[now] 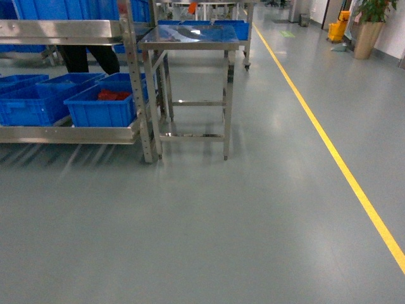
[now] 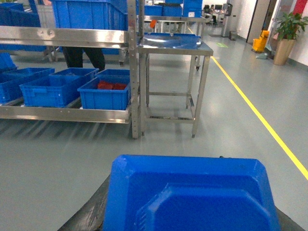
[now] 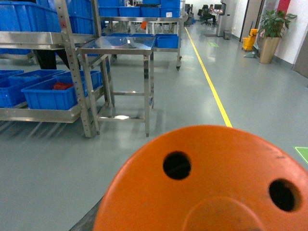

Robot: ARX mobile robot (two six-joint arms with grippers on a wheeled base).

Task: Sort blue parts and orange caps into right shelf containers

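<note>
A blue part (image 2: 192, 197) fills the bottom of the left wrist view, held above the floor. Dark finger (image 2: 89, 214) parts show at its left and right edges, and the rest of the left gripper is hidden behind it. An orange cap (image 3: 211, 192), round with two dark holes, fills the bottom of the right wrist view and hides the right gripper except a dark sliver of finger (image 3: 86, 220). Neither gripper appears in the head view. The blue shelf containers (image 1: 101, 107) stand on the low shelf at the left. The rightmost one (image 2: 103, 96) (image 3: 48, 94) holds red-orange pieces (image 1: 114, 95).
A steel shelf rack (image 1: 136, 76) stands at the left, with a steel table (image 1: 190, 38) next to its right end. A person's legs (image 1: 88, 60) show behind the rack. A yellow floor line (image 1: 335, 158) runs along the right. A potted plant (image 1: 370, 28) stands far back.
</note>
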